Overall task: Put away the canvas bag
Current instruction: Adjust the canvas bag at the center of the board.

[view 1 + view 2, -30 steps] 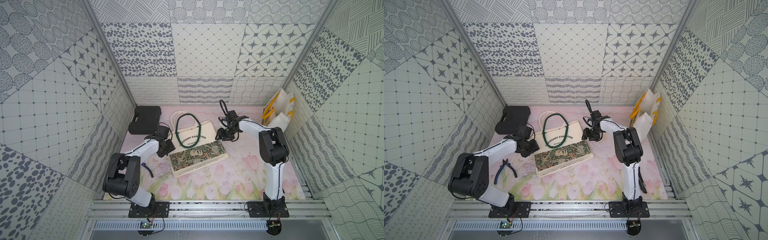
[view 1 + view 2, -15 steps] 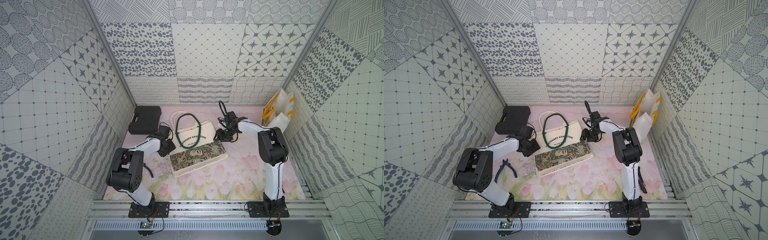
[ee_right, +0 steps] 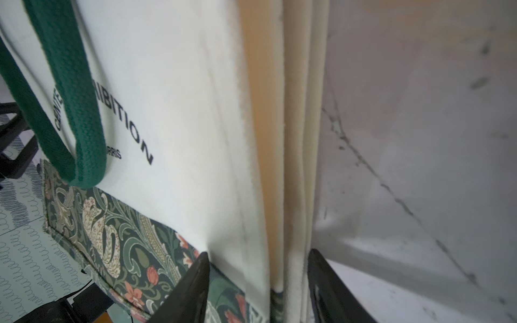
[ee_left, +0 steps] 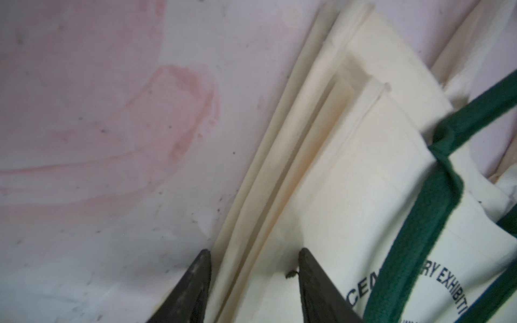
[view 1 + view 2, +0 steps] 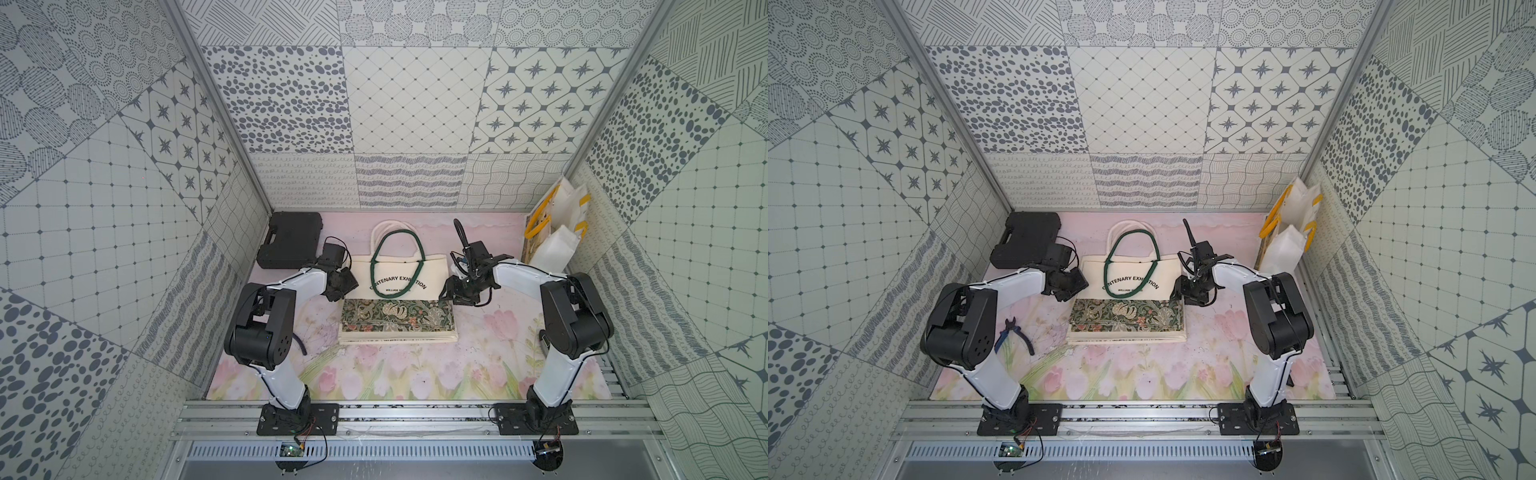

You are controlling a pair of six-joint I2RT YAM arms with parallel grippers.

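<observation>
The canvas bag (image 5: pixel 432 270) (image 5: pixel 1167 274) lies flat mid-table. It is cream with green handles, black lettering and a floral band along its near edge. My left gripper (image 5: pixel 347 286) (image 5: pixel 1081 286) is at the bag's left side edge. In the left wrist view its jaws (image 4: pixel 254 251) are part open around the stacked cream folds of the bag (image 4: pixel 349 181). My right gripper (image 5: pixel 446 291) (image 5: pixel 1177 291) is at the right side edge. There its jaws (image 3: pixel 257 253) stand part open astride the layered edge of the bag (image 3: pixel 173 112) next to the floral band.
A black case (image 5: pixel 291 241) sits at the back left, close behind my left wrist. Blue-handled pliers (image 5: pixel 1017 332) lie beside the left arm. White paper bags with yellow handles (image 5: pixel 552 232) stand against the right wall. Patterned walls enclose the floral mat.
The bag's right side has swung toward the front, so it now lies square instead of tilted. My right gripper came forward with it. The left jaws have narrowed on the edge.
</observation>
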